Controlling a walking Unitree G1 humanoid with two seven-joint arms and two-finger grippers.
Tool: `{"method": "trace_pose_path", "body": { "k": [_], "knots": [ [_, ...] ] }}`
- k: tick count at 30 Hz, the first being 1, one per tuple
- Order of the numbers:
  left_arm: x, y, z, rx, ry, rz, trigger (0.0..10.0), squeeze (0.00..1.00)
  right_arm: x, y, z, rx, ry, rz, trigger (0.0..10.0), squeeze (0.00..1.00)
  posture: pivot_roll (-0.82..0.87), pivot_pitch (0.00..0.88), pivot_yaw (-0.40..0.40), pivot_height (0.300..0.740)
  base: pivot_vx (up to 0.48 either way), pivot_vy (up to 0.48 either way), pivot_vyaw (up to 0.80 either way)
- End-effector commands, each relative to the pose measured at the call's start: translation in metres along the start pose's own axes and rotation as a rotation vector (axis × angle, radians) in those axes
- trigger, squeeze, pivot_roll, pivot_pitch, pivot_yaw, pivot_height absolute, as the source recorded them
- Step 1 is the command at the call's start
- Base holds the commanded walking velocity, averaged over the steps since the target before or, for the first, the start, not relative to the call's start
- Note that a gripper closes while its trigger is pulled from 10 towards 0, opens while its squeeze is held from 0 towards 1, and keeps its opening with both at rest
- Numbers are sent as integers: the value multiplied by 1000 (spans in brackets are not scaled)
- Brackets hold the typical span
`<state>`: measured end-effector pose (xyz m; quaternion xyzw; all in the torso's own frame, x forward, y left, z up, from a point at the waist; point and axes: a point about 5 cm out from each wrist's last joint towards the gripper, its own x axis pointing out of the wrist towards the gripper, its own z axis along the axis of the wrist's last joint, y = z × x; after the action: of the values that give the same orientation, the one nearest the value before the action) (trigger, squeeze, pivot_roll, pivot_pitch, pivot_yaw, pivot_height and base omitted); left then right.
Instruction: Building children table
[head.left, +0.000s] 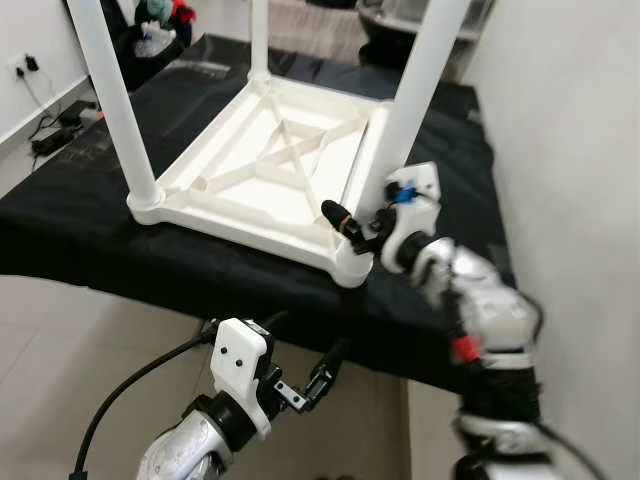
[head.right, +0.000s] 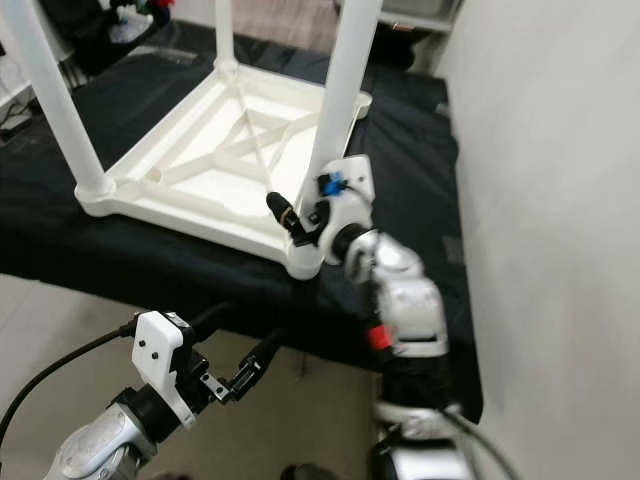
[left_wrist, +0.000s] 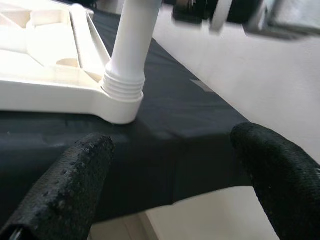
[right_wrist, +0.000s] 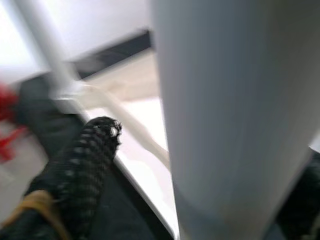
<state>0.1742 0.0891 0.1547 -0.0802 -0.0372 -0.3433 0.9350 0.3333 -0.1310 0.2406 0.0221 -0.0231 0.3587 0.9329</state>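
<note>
Left eye view: right end effector (head.left: 362, 228) around corner table leg (head.left: 420, 75).

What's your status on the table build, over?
Right gripper at near leg, fingers around it. Left gripper open, in front of bench. Tabletop upside down. Nothing in the way.

Both eye views look steeply down from above onto the upturned white table (head.left: 270, 165) on the black-draped bench (head.left: 100, 250), sharing its near corner leg (head.right: 335, 110). The left wrist view faces that corner from low, near the bench edge; the right wrist view sits pressed close against the leg.
</note>
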Motion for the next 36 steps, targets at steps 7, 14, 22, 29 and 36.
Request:
{"method": "trace_pose_path", "body": {
  "k": [7,14,22,29,36],
  "knots": [
    [-7,-11,6,-9,11,-19,10000,0,-1,-12,23,-65,-73,297,10000,1000,63,268,-114,740,0,0,0],
    [-18,-24,15,-29,28,-33,10000,0,-6,-32,55,-109,-40,615,10000,1000,95,319,-100,740,0,0,0],
    [-25,-34,20,-45,47,-46,10000,0,9,-28,77,-103,-166,769,10000,0,119,338,-79,740,0,0,0],
    [-27,-36,21,-49,63,-45,10000,0,13,-29,91,-105,-244,825,0,0,131,337,-71,740,0,0,0],
    [-25,-33,22,-45,73,-47,10000,0,6,-35,105,-85,-307,857,0,0,123,328,-69,740,0,0,0]
  ]
}}
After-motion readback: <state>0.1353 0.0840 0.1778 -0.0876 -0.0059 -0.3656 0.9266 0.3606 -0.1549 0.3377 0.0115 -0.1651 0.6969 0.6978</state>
